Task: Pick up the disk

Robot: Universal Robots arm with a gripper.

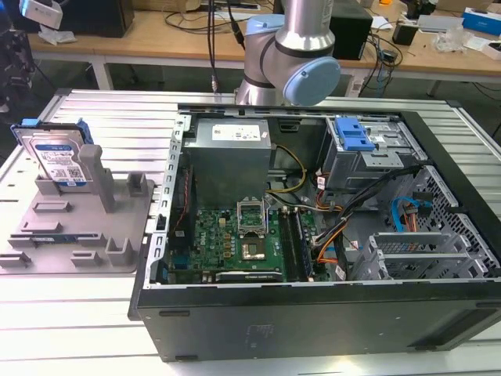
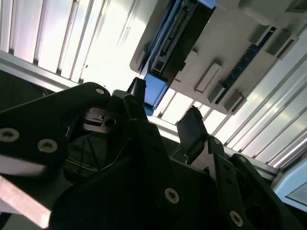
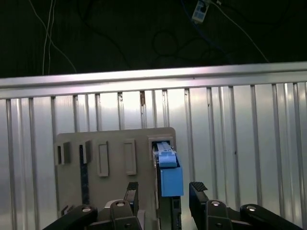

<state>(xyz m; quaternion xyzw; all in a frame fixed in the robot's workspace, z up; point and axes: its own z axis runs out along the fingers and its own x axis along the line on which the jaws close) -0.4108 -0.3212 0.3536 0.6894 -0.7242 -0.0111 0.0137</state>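
The disk [image 1: 59,157] stands on edge in the grey fixture [image 1: 86,235] at the exterior view's left, beside the computer case [image 1: 313,313]; the gripper [image 3: 164,188] hovers over it, fingers spread either side of its blue edge.

Ribbed aluminium tabletop [image 1: 63,329]; wooden workbenches [image 1: 156,43] behind, strewn with cables [image 1: 210,35]; bright even light.

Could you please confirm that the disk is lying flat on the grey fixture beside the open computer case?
Not quite. The disk is not lying flat: it stands upright on its edge in the grey fixture, as the exterior view shows. The rest holds: the fixture sits beside the open computer case, on the exterior view's left.
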